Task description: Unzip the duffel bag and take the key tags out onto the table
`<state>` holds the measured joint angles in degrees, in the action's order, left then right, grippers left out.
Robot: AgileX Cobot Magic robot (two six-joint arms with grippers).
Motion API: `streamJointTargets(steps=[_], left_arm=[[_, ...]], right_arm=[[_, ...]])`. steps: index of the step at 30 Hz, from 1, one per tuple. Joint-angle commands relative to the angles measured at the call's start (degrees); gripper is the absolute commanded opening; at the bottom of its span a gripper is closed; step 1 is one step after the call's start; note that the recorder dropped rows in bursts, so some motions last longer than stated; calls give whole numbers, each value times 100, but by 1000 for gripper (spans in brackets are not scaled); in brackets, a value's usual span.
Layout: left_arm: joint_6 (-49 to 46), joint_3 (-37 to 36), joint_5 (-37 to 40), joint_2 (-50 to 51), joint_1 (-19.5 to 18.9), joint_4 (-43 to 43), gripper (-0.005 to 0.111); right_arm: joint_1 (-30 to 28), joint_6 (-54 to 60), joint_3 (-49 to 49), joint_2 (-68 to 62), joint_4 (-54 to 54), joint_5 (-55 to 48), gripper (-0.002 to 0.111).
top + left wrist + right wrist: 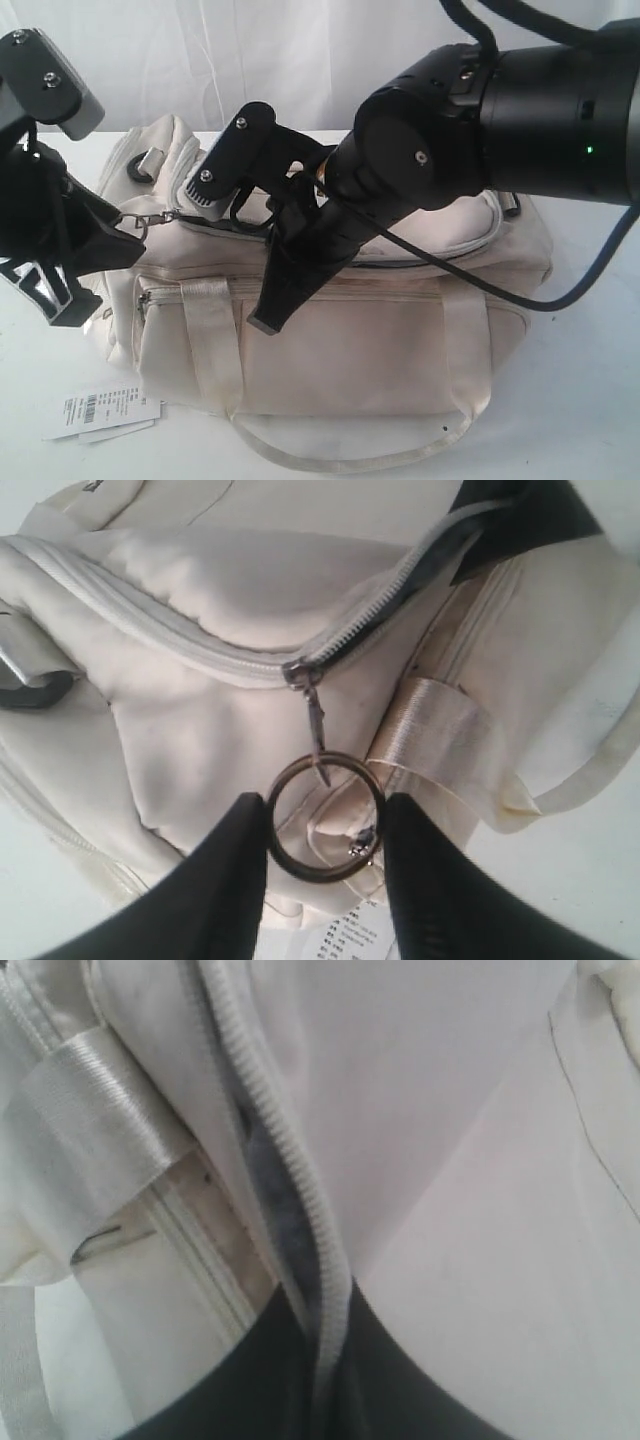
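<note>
One duffel bag [350, 340], zipper [385, 600] partly open.

left fingers [225, 880], right fingers [400, 1390] pinched

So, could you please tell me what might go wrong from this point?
1. The left claw pinches the ring only by its rim. A pull could let it slip or twist out.
2. The right claw seems to nip just the edge of the zipper. That thin hold may slip, and the bag could then drag along instead of opening.
</note>
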<state>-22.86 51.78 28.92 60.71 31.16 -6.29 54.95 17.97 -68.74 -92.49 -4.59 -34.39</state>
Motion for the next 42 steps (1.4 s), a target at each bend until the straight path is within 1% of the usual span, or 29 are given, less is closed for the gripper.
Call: streamJointTargets(steps=[1, 5, 15, 23, 32, 38, 42], left_arm=[[55, 25, -4, -66, 28, 127, 0], [55, 25, -198, -66, -27, 127, 0], [55, 2, -654, 95, -376, 129, 0], [188, 2, -1010, 484, -386, 118, 0], [188, 2, -1624, 509, -386, 118, 0], [188, 2, -2213, 523, -386, 118, 0], [188, 14, -2388, 681, -419, 118, 0]], right_arm=[[-6, -54, 14, 5, 35, -368, 0], [-6, -199, 14, 5, 46, -551, 0], [-6, -199, 14, 5, 353, -796, 0], [-6, -199, 14, 5, 365, -881, 0], [-6, -199, 14, 5, 365, -881, 0], [-6, -199, 14, 5, 393, -911, 0], [-6, -199, 14, 5, 393, -926, 0]])
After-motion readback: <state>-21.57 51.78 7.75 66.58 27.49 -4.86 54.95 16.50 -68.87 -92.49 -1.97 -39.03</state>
